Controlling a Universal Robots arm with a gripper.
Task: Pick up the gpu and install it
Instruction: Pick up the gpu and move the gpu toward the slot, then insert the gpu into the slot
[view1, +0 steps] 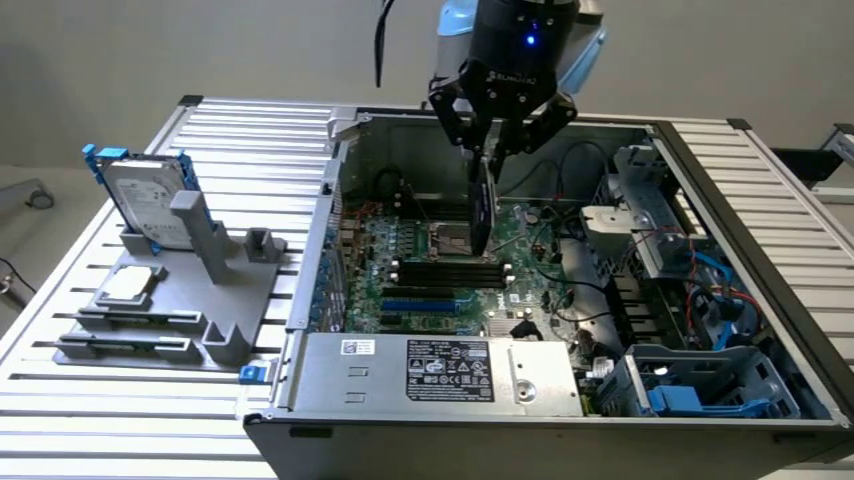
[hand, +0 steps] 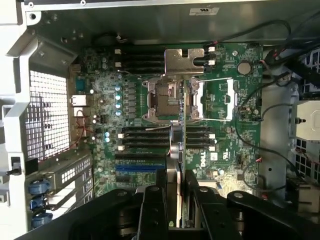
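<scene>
The pick-up is done. The gpu (view1: 483, 203) is off its rack and hangs straight down from the tool (view1: 489, 150), inside the open computer case (view1: 747, 190). Installing is not done yet, since the card is above the motherboard (view1: 427, 250) and I judge it is touching no slot. The blue slots (view1: 420, 300) lie lower on the board and to one side of the tool, with nothing in them.

The tool is pinching the card by its upper edge, with the fingers mostly closed and pressed against its two flat faces. In the wrist view the gpu (hand: 179, 150) appears edge-on as a thin strip running away from the tool (hand: 176, 196). One finger (hand: 154, 205) is on each side of it, and the motherboard (hand: 220, 100) with its blue slots (hand: 137, 167) is spread out beneath.

Well away from the tool, outside the case, a gray rack (view1: 200, 260) stands on the slatted desk (view1: 80, 400). It carries a hard drive (view1: 140, 195) with blue rails and a small square chip (view1: 130, 285).
</scene>
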